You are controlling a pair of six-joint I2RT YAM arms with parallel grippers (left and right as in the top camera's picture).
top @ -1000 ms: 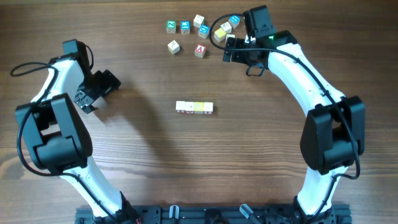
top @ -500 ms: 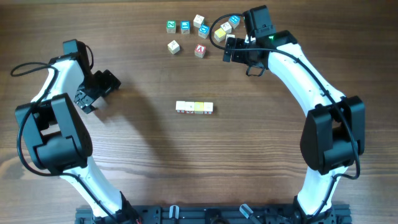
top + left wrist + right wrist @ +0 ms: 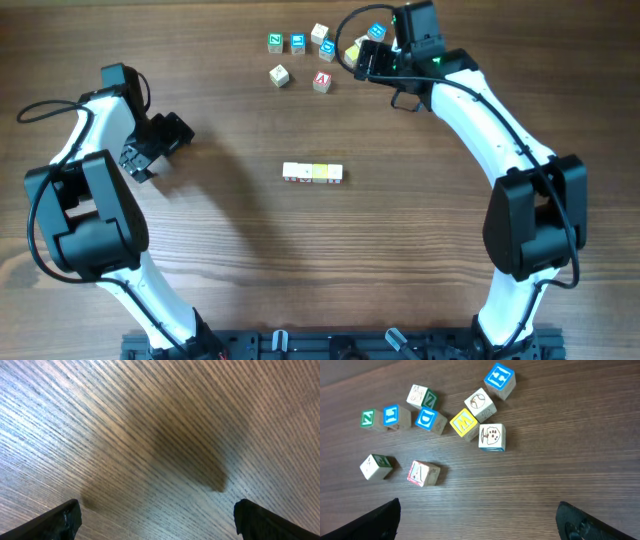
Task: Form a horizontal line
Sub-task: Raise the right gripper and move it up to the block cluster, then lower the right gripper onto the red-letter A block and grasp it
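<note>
A short straight row of several small wooden cubes (image 3: 312,173), cream and pale yellow, lies at the middle of the table. The cube with the red "A" (image 3: 322,81) lies loose at the back, apart from the row; it also shows in the right wrist view (image 3: 422,473). My right gripper (image 3: 361,60) is open and empty, hovering over the right side of the loose cubes; its fingertips (image 3: 480,520) frame bare wood in front of them. My left gripper (image 3: 158,150) is open and empty at the left, over bare wood (image 3: 160,520).
Loose cubes lie at the back: green Z (image 3: 368,418), blue (image 3: 395,416), blue D (image 3: 431,420), yellow W (image 3: 465,423), blue H (image 3: 500,380), a tree picture cube (image 3: 491,437), a cream and green cube (image 3: 377,466). The row lies well in front of them.
My right gripper has moved back and slightly left, over the right part of the loose cubes. The left arm, the row and the cubes have not moved.
</note>
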